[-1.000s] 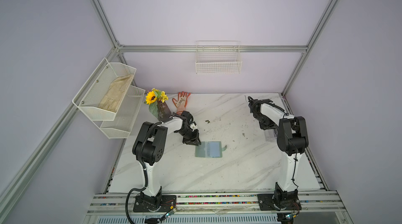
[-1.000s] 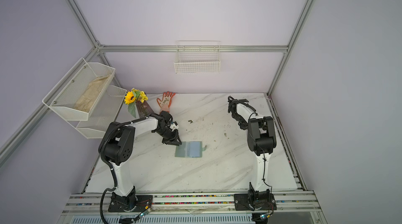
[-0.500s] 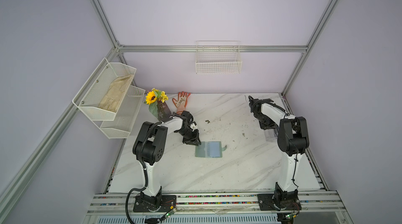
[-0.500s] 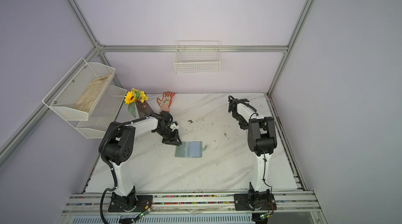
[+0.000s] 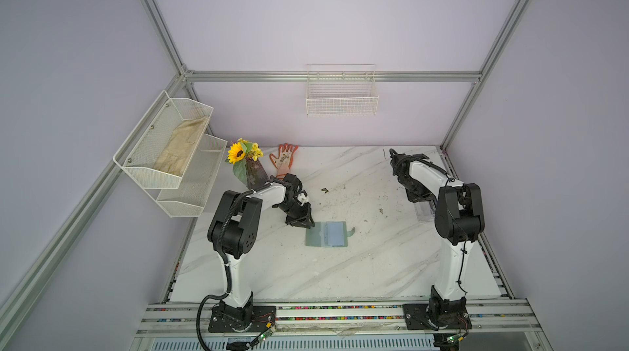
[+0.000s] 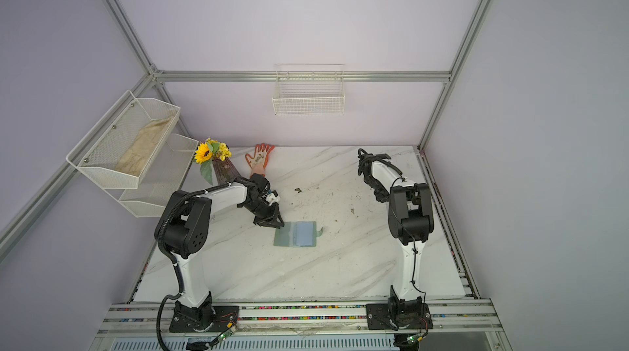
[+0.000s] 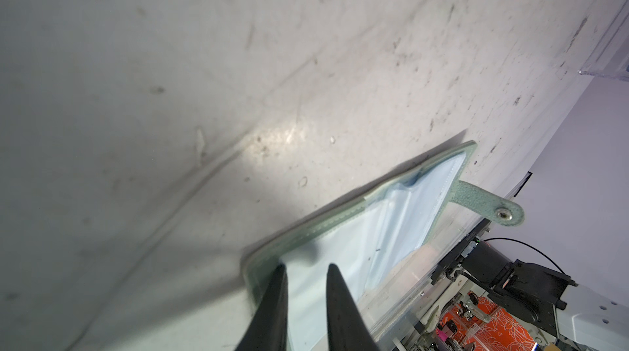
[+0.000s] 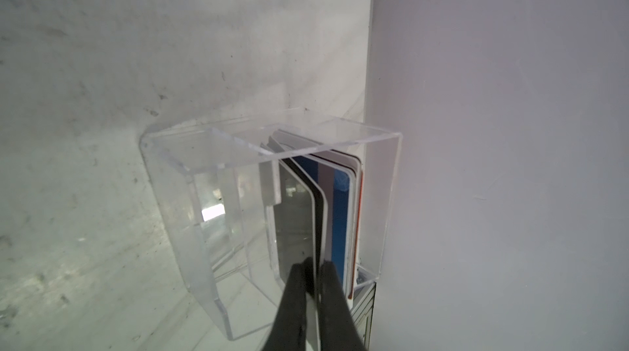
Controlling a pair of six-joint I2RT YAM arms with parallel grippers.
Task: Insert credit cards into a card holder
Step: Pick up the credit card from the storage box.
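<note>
The sage-green card holder (image 5: 326, 234) (image 6: 295, 234) lies open on the marble table, its pale blue sleeves up and its snap tab (image 7: 490, 203) out to the right. My left gripper (image 5: 308, 225) (image 7: 304, 266) is open by a narrow gap, its tips on the holder's (image 7: 374, 240) left corner. By the right wall a clear box (image 8: 204, 196) (image 5: 423, 213) holds the credit cards on edge. My right gripper (image 8: 315, 262) is shut on the top edge of the black card (image 8: 296, 230). A blue card (image 8: 340, 203) stands behind it. No pink card can be made out.
At the back left of the table stand a sunflower vase (image 5: 246, 165) and an orange work glove (image 5: 284, 158). White mesh shelves (image 5: 170, 148) hang on the left wall and a wire basket (image 5: 342, 94) on the back wall. Dark specks dot the table's middle.
</note>
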